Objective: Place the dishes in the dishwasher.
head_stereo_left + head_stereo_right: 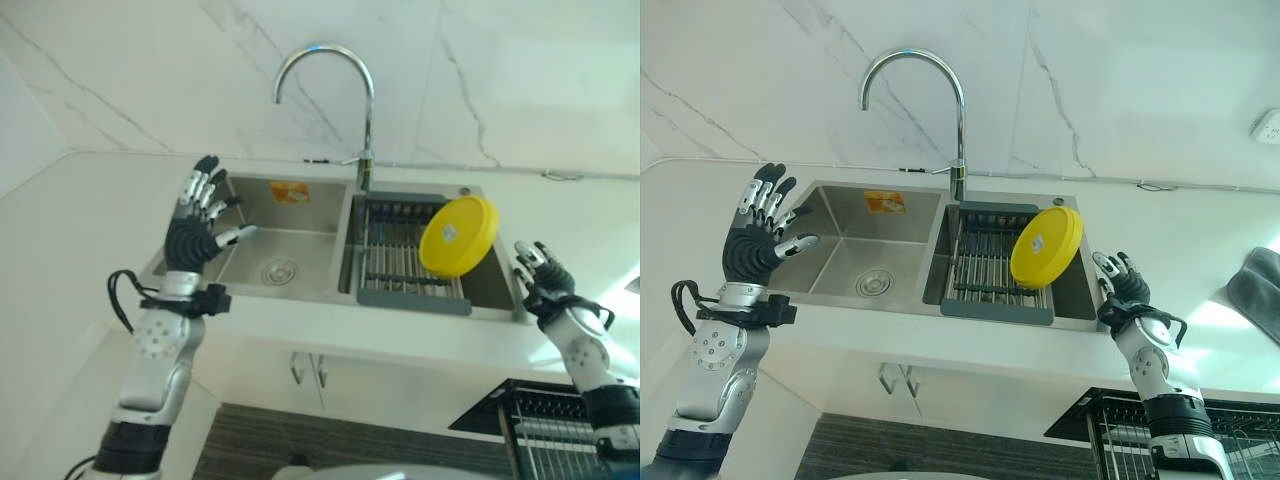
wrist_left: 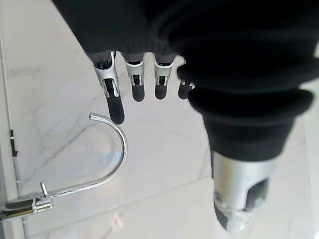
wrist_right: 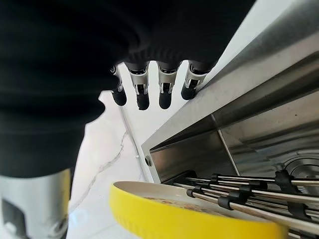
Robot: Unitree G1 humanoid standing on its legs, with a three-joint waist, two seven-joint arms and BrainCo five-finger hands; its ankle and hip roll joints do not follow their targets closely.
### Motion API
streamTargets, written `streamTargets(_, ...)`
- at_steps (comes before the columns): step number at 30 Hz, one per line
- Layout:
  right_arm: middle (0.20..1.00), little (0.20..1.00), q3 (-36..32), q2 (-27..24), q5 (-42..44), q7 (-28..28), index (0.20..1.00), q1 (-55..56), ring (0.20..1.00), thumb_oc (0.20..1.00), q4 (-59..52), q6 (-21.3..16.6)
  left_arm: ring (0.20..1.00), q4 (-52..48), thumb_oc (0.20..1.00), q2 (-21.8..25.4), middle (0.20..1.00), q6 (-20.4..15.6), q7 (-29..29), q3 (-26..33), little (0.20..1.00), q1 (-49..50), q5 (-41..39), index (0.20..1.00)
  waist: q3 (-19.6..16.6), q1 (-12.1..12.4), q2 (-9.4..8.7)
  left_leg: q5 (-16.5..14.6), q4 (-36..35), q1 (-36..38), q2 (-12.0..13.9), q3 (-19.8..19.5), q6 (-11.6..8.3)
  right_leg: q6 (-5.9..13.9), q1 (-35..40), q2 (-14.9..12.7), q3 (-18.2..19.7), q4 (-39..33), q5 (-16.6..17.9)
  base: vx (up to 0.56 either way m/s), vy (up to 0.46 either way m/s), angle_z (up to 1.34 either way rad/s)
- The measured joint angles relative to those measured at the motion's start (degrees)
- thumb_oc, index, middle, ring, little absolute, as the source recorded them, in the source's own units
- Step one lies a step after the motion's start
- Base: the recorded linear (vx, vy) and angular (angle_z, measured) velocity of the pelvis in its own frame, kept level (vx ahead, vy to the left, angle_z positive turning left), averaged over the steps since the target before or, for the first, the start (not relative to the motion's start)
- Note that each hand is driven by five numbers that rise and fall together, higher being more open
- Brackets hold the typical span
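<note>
A round yellow plate (image 1: 458,236) leans upright in the dark drying rack (image 1: 400,262) that fills the right basin of the steel sink (image 1: 300,232). My right hand (image 1: 1122,290) is at the sink's right rim, just right of the plate and apart from it, open and holding nothing. In the right wrist view its fingers (image 3: 149,94) point along the sink wall with the plate (image 3: 189,219) below them. My left hand (image 1: 195,235) is raised above the sink's left edge, open and empty, its fingers (image 2: 134,84) spread.
A tall curved faucet (image 1: 340,90) rises between the basins in front of a marble wall. The dishwasher's wire rack (image 1: 1120,430) is pulled out at the lower right. A grey cloth (image 1: 1255,290) lies on the counter at the far right. Cabinet handles (image 1: 305,370) hang below the sink.
</note>
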Motion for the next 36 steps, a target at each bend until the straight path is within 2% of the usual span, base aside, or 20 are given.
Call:
streamTargets(11, 1.0, 1.0, 1.05, -0.81, 1.03, 0.01, 1.0, -2.02, 1.0, 1.0, 2.24, 0.17, 1.0, 0.01, 1.0, 0.13, 1.0, -0.45, 1.76, -0.01, 1.0, -1.66, -2.33, 1.0, -0.01, 0.06, -0.11, 0.01, 0.0, 0.02, -0.02, -0.6, 0.01, 0.01, 0.32, 0.01, -0.26, -0.01, -0.05, 0.0, 0.0, 0.01)
streamTargets(19, 1.0, 1.0, 3.78, -1.61, 1.0, 1.49, 1.0, -7.13, 1.0, 1.0, 6.13, 3.29, 1.0, 0.01, 1.0, 0.27, 1.0, -0.43, 2.44, -2.08, 1.0, -2.81, -2.56, 1.0, 0.0, 1.94, -0.12, 0.04, 0.02, -0.01, -0.19, -1.25, -0.04, -0.01, 0.85, -0.07, -1.2, 0.0, -0.22, 0.02, -0.002, 0.05)
streamTargets(24, 1.0, 1.0, 5.64, -2.04, -0.34, 1.31, 1.0, -7.27, 1.0, 1.0, 6.55, 4.95, 1.0, 0.01, 1.0, 0.5, 1.0, -0.42, 2.48, -2.22, 1.0, -3.08, -2.56, 1.0, 0.07, 2.02, -0.23, 0.19, 0.02, -0.01, -0.24, -1.32, -0.29, 0.0, 0.92, -0.08, -1.32, 0.0, -0.23, 0.01, 0.002, 0.01)
streamTargets(36, 1.0, 1.0, 5.59, -2.06, -0.35, 1.48, 1.0, -7.31, 1.0, 1.0, 6.82, 5.0, 1.0, 0.02, 1.0, 0.51, 1.0, -0.4, 2.45, -2.18, 1.0, -3.24, -2.58, 1.0, 0.31, 2.15, -0.59, 0.19, 0.02, -0.03, -0.28, -1.77, -0.3, 0.34, 1.18, -0.09, -1.62, -0.02, -0.59, 0.0, 0.0, 0.0)
